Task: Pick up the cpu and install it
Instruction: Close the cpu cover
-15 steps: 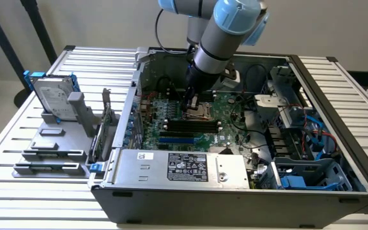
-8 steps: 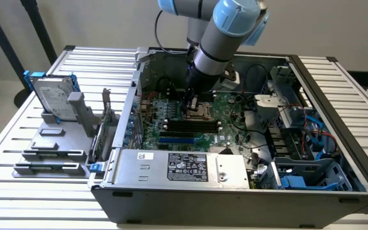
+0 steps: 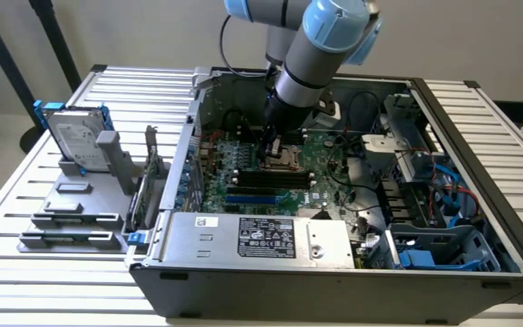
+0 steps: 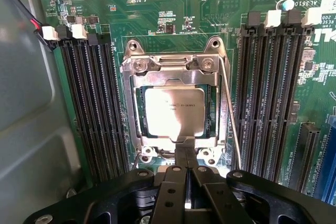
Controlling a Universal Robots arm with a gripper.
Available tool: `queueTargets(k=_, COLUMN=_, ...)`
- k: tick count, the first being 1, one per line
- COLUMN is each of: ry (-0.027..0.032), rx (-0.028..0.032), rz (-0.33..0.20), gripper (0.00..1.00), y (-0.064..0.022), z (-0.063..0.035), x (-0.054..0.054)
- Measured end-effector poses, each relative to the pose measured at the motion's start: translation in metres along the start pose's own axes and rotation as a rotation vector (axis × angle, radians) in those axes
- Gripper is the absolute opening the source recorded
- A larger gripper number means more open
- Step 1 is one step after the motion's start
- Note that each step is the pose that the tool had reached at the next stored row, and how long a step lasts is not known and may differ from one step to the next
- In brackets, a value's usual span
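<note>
In the exterior view an open computer case (image 3: 334, 283) lies on a slatted worktop (image 3: 52, 272). The arm (image 3: 312, 61) reaches down into it, and the hand (image 3: 271, 146) is low over the green motherboard (image 3: 325, 184), at the socket. Towards the exterior view's left, outside the case, a silver hard drive (image 3: 75, 139) with a blue bracket stands upright in a grey holder. A grey power supply (image 3: 261, 238) fills the near end of the case. In the wrist view the cpu (image 4: 174, 113) sits flat in the socket, framed by the metal socket frame (image 4: 128, 103), and not in the hand's grip. It is a small square chip with a pale silver top that catches a bright glare. Faint dark print runs across the top, and a darker green rim shows around its edge. The hand (image 4: 185, 153) has its two dark fingers pressed together, their tips at the edge of the frame just beside the cpu. Whether they touch it cannot be told. A thin wire lever (image 4: 231, 114) runs along one side of the frame, and black memory slots (image 4: 94, 103) flank the socket on both sides.
</note>
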State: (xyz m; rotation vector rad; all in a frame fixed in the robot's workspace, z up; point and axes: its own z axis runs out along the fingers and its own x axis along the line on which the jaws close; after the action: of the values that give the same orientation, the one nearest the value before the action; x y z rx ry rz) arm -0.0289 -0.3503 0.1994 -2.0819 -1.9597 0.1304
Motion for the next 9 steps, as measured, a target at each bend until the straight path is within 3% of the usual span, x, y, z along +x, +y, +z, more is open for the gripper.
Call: queueTargets(k=9, ry=-0.0009, rx=0.0034, rz=0.001, gripper=0.11, y=-0.0108, z=-0.0155, x=0.001)
